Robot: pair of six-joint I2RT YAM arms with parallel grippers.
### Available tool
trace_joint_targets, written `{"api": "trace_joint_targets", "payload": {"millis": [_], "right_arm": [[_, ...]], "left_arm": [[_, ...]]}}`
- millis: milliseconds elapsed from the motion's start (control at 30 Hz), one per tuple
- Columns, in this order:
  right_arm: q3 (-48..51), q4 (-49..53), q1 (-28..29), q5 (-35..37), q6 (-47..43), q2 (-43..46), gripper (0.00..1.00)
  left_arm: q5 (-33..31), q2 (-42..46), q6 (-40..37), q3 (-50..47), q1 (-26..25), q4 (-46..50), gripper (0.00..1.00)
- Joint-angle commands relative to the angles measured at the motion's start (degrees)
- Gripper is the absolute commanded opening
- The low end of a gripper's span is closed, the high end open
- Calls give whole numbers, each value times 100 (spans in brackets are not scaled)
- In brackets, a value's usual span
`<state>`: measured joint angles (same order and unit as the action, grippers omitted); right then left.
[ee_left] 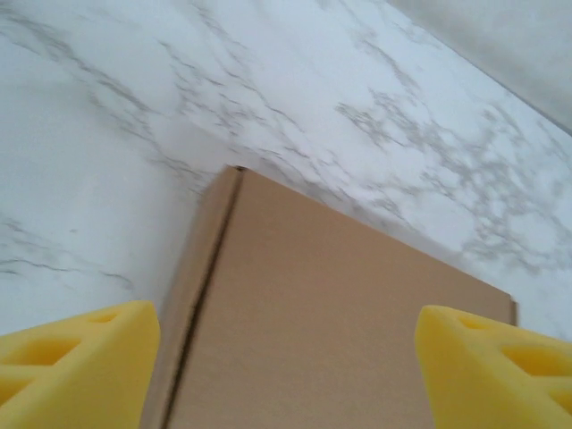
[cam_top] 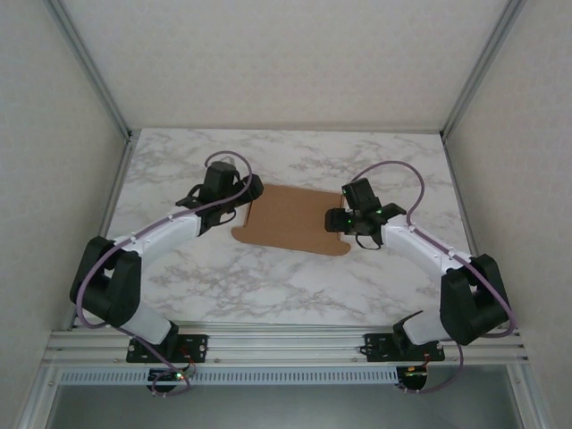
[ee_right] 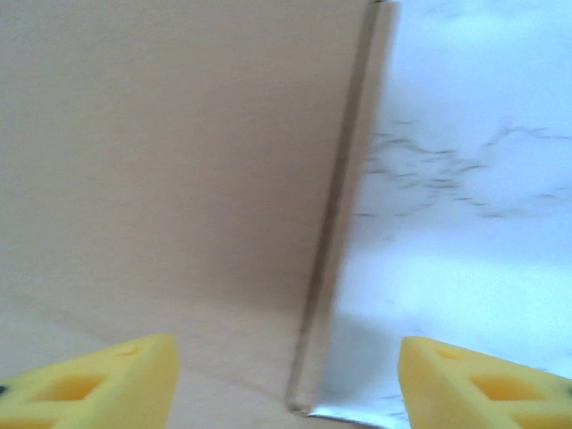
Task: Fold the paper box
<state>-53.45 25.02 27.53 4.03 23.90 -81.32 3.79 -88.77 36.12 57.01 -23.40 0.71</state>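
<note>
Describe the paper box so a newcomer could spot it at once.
Start from the white marble table; near its middle, between the left gripper and the right gripper, lies the paper box, a flat brown cardboard sheet with creased edge flaps. It is the sole brown thing on the pale marble.

The paper box (cam_top: 290,219) is plain brown cardboard and lies flat, with small rounded tabs at its two near corners. It lies between the two grippers, with its left end below the left gripper (ee_left: 286,371) and its right end below the right gripper (ee_right: 286,384). From the left wrist, a smooth panel goes forward from between the wide-apart jaws to a far corner, and a fold line with a narrow strip runs just inside the left jaw. From the right wrist, somewhat blurred, the panel lies toward the left jaw, and its long edge strip runs about midway between the jaws.
</note>
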Motion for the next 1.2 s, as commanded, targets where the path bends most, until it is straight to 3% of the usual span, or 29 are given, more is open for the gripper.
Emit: {"api": "trace_joint_targets", "payload": {"millis": [0, 133, 300, 400, 633, 800, 967, 1167], "right_arm": [[-172, 321, -179, 590, 130, -187, 75], [-186, 122, -394, 409, 236, -503, 81], [31, -605, -813, -944, 445, -768, 80], [144, -925, -1005, -1539, 552, -855, 76], [91, -1123, -1121, -2127, 588, -1158, 62], [44, -1235, -1121, -2460, 685, -1455, 51], [131, -1189, -1127, -2255, 695, -1402, 50], [305, -1219, -1166, -1872, 703, -1038, 63]], "left_arm": [[-351, -400, -175, 82, 129, 402, 78], [-22, -839, -176, 57, 151, 239, 77], [312, -1233, -104, -21, 151, 18, 72], [383, -1343, -31, -109, 151, -141, 66], [611, -1548, 97, -197, 151, -369, 58], [834, -1534, 149, -252, 151, -405, 56], [746, -1244, 131, -275, 215, -239, 55], [688, -1130, -146, -41, 440, 9, 56]]}}
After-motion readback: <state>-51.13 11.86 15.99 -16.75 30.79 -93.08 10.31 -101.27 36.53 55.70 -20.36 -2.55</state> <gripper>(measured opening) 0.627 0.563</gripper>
